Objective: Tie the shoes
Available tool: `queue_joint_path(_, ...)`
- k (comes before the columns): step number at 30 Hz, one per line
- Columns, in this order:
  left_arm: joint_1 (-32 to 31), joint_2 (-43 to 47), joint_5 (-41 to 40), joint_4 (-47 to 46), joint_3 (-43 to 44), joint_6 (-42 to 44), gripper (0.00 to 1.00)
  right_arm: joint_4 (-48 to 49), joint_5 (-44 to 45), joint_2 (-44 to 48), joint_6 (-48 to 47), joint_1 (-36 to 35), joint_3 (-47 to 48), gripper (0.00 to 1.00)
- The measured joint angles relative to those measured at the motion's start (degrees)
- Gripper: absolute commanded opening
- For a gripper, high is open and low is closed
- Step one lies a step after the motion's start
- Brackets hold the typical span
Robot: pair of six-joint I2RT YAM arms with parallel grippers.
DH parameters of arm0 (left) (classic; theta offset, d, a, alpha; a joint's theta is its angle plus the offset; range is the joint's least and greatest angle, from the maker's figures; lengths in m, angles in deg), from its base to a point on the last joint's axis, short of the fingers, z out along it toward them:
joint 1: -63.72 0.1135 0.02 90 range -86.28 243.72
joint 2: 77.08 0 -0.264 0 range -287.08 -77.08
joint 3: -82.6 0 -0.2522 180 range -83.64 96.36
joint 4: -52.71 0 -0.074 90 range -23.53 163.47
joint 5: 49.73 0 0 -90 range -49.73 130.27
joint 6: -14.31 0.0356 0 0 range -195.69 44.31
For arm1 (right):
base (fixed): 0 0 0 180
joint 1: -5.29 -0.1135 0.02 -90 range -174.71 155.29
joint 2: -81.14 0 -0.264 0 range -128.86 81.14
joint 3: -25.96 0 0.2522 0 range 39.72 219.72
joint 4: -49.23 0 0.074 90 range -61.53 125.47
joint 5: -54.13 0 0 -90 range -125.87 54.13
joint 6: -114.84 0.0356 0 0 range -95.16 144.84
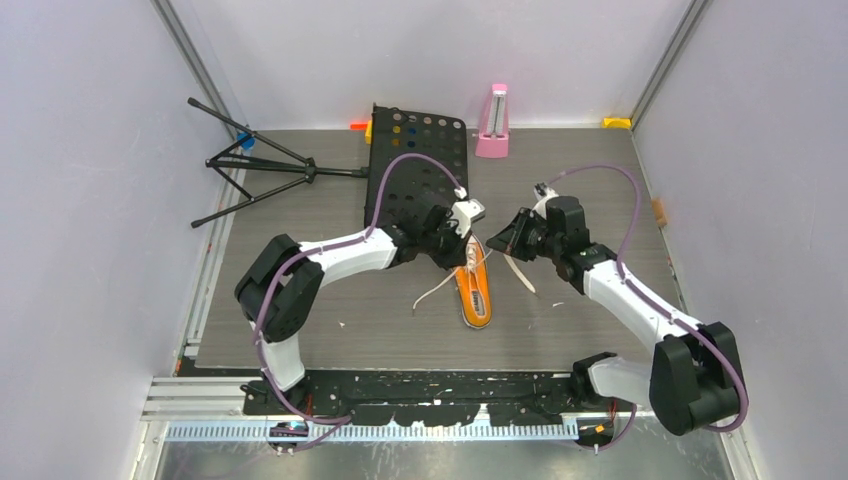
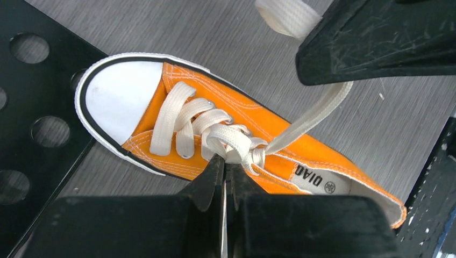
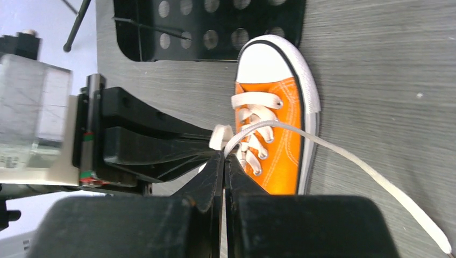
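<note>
The orange sneaker (image 1: 476, 296) lies mid-table, with its white toe cap (image 2: 121, 99) next to a black perforated plate. My left gripper (image 1: 466, 243) is over the shoe's lacing. In the left wrist view it (image 2: 226, 161) is shut on a white lace at the crossing (image 2: 242, 148). My right gripper (image 1: 508, 240) faces it closely from the right. In the right wrist view it (image 3: 224, 156) is shut on a lace strand beside the shoe (image 3: 279, 156). A taut lace (image 2: 317, 115) runs from the crossing up to the right gripper's finger (image 2: 376, 43). Loose lace ends trail left (image 1: 432, 294) and right (image 1: 520, 270).
A black perforated music-stand plate (image 1: 415, 160) lies behind the shoe, with its tripod legs (image 1: 260, 170) at the far left. A pink metronome (image 1: 492, 125) stands at the back wall. Small yellow pieces (image 1: 617, 122) sit at the back right corner and by the black plate's back left edge. White walls enclose the table.
</note>
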Motion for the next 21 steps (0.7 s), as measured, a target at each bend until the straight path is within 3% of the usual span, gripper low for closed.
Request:
queue_joint_path(8, -0.28, -0.24, 1.27, 1.79, 0.24, 6.25, 0.00, 5.42, -3.74, -4.52, -0.66, -3.26, 1.90, 0.08)
queue_joint_path(21, -0.39, -0.24, 3.21, 1.09, 0.24, 11.63, 0.00, 14.10, -8.39, -10.99, 10.58, -3.43, 2.32, 0.15)
